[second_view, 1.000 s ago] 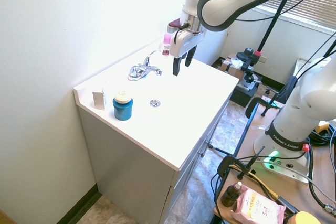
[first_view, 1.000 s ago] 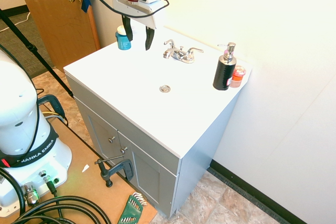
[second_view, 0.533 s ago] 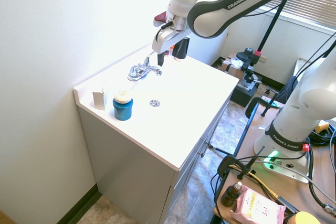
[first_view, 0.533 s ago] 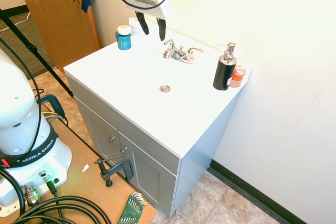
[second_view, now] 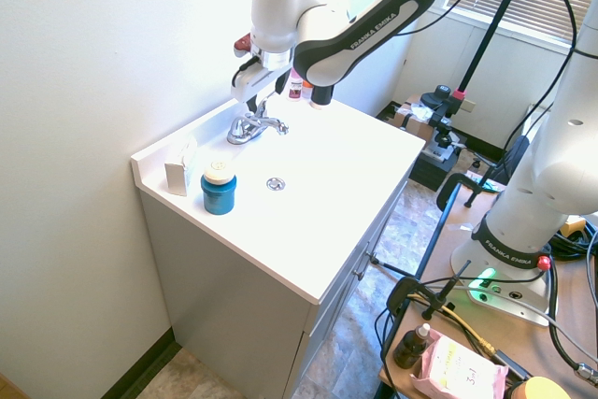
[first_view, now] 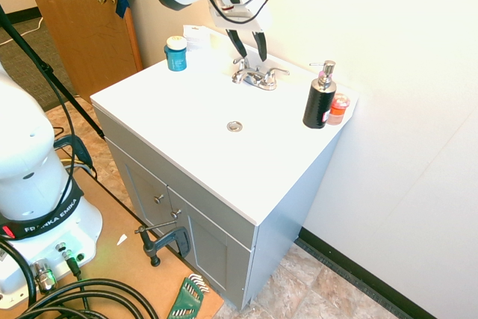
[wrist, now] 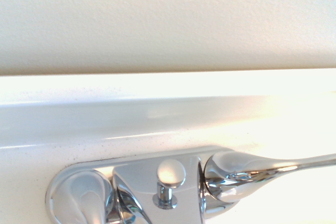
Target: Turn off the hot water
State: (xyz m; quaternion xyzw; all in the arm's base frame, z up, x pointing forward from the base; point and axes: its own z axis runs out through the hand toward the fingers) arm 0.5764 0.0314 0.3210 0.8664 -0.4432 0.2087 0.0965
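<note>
Chrome faucet [first_view: 255, 76] sits at the far edge of the white vanity top [first_view: 179, 121], close against the wall, with its short spout pointing toward the round drain [first_view: 234, 126] nearer the front. Its two alike lever handles spread out to either side, and no stream of water shows from the spout. The gripper [first_view: 247, 44] hangs directly above the faucet, its two dark fingers spread apart and pointing down, their tips just over the faucet, near its left lever as the first exterior view shows it; whether they touch the metal cannot be told. Nothing is clasped between them. In the second exterior view the gripper [second_view: 250, 105] shows at the same spot, above the faucet [second_view: 254, 125]. The wrist view shows the faucet's base plate [wrist: 126, 187] from close by, with a small lift-rod knob [wrist: 171, 174] at its middle and one lever [wrist: 262, 167] reaching out sideways along the backsplash. To the left on the counter stands a blue jar [first_view: 176, 53] with a pale lid; to the right stand a black soap bottle [first_view: 320, 99] with a silver pump and, just beside it, a small pink-orange container [first_view: 340, 107].
</note>
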